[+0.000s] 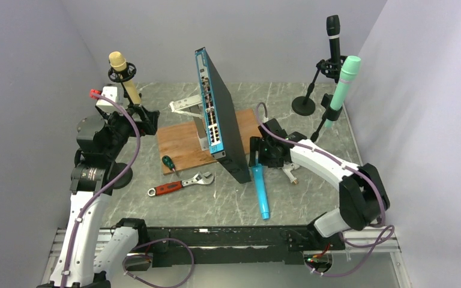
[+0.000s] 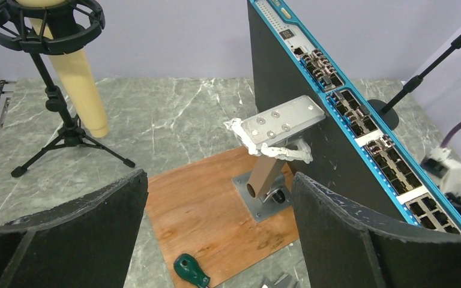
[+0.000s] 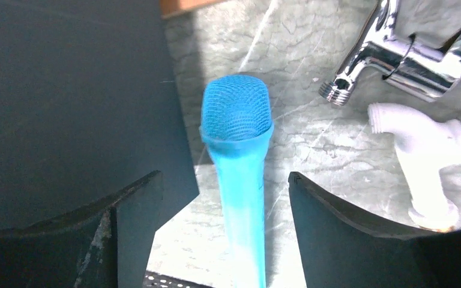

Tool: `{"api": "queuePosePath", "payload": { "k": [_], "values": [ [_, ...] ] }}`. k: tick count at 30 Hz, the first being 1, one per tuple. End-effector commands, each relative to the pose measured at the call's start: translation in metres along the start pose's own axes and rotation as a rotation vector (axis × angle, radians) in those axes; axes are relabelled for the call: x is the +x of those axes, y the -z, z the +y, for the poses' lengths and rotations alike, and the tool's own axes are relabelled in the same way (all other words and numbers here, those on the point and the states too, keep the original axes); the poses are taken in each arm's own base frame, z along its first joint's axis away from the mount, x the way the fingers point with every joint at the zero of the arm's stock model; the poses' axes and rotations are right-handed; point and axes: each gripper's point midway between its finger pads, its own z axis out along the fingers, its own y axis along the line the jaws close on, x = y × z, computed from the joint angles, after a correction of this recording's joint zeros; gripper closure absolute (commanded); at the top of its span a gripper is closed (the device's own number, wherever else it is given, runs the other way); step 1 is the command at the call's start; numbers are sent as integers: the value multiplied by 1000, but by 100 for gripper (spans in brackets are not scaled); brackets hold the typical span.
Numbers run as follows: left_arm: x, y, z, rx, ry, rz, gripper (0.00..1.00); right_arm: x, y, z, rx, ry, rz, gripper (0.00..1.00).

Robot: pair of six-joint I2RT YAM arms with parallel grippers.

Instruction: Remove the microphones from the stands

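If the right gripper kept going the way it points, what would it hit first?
Probably the blue microphone lying on the table, just ahead of the open right gripper; depth is unclear.

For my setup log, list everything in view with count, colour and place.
stands: three, black, back left and back right
beige mic: one, beige, back left, mounted
black mic: one, black, back right, mounted
green mic: one, mint, right, mounted
blue mic: one, blue, lying front centre
switch: one, black and blue, on edge, centre
board: one, brown, centre left
bracket: one, grey, on board
wrench: one, silver, red handle, front left
screwdriver: one, green-handled, board's front edge
taps: two, one chrome and one white, right of blue mic
left pincer: one, black, open, left
right pincer: one, black, open, straddling blue mic
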Motion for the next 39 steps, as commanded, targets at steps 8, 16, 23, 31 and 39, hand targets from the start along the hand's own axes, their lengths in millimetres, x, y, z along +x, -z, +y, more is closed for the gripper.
{"api": "queuePosePath", "payload": {
  "k": [8, 16, 23, 31, 39],
  "values": [
    [-12, 2, -7, 36, -15, -53, 9, -91, 137, 21, -47, 81, -368, 20],
    [-14, 3, -11, 52, -13, -53, 8, -140, 275, 16, -53, 89, -724, 12],
    [-12, 2, -12, 63, -7, -46, 8, -148, 335, -44, 203, -31, -928, 2],
    [-9, -1, -14, 77, -1, -35, 9, -148, 374, -108, 618, -127, -992, 1],
    [-7, -4, -18, 105, 7, -29, 7, -177, 360, -123, 669, -147, -977, 1]
  ]
}}
